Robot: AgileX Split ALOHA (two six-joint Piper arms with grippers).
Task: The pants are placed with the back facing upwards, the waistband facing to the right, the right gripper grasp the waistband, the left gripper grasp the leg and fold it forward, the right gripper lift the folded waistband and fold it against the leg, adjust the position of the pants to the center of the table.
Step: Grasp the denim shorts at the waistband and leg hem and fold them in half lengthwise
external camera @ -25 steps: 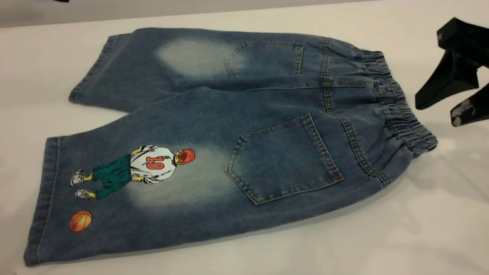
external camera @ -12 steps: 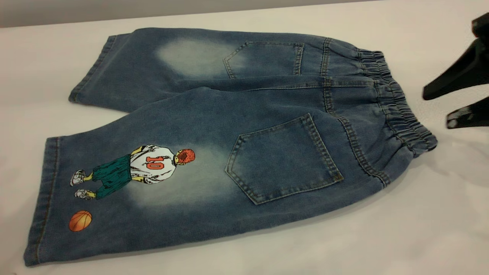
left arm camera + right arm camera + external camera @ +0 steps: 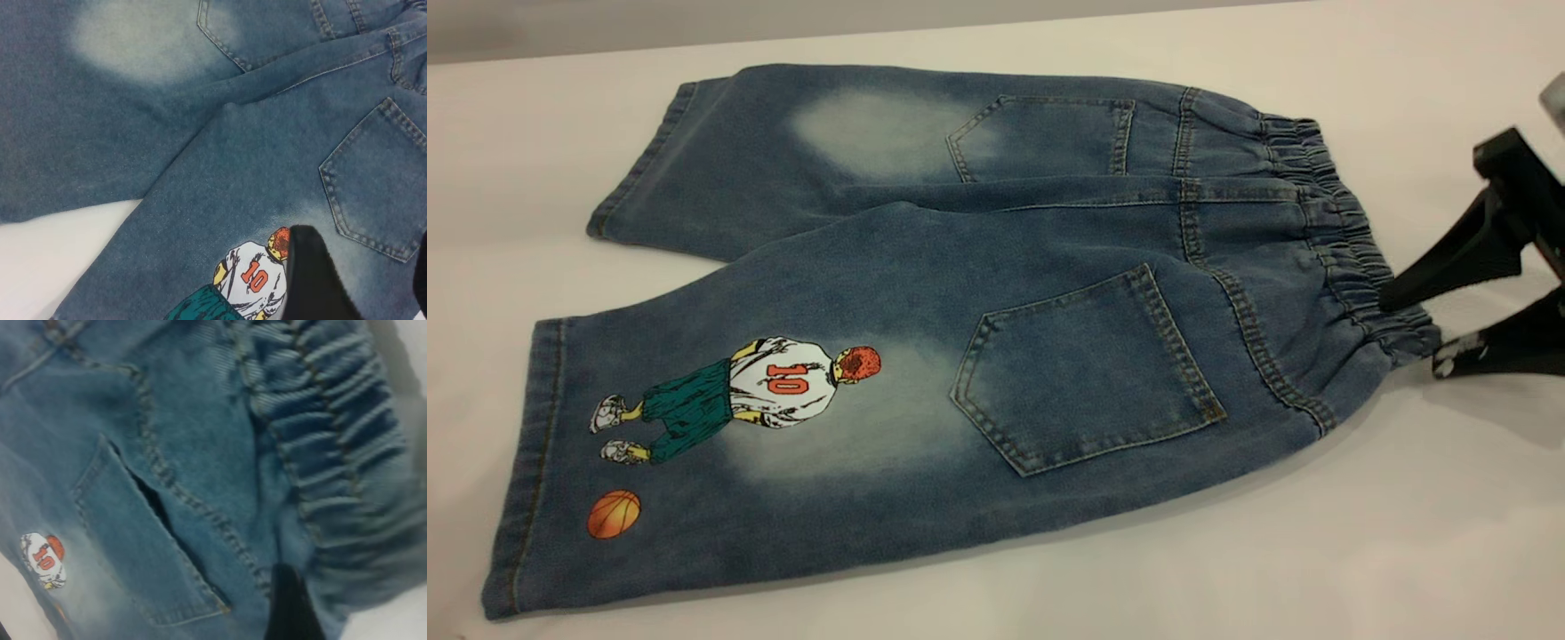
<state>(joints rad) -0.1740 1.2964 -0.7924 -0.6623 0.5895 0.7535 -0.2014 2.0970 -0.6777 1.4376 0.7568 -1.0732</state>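
Dropping lower, the right gripper (image 3: 1405, 329) now has its parted jaws straddling the waistband (image 3: 1352, 258) edge, not yet clamped. Left gripper (image 3: 360, 280), seemingly spread, hovers over the printed leg (image 3: 694, 427). Pants (image 3: 960, 311) lie flat on the table (image 3: 1227, 551); every fold remains.

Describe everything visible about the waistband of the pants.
The waistband is a gathered elastic band of blue washed denim, finely ruched into crosswise ridges with stitch lines along it. It forms the wide end of the pants, lying on the white table at the exterior view's right. The right gripper is open, its upper finger tip at the band's outer edge, the lower finger on the table beside it; no grip has closed yet.
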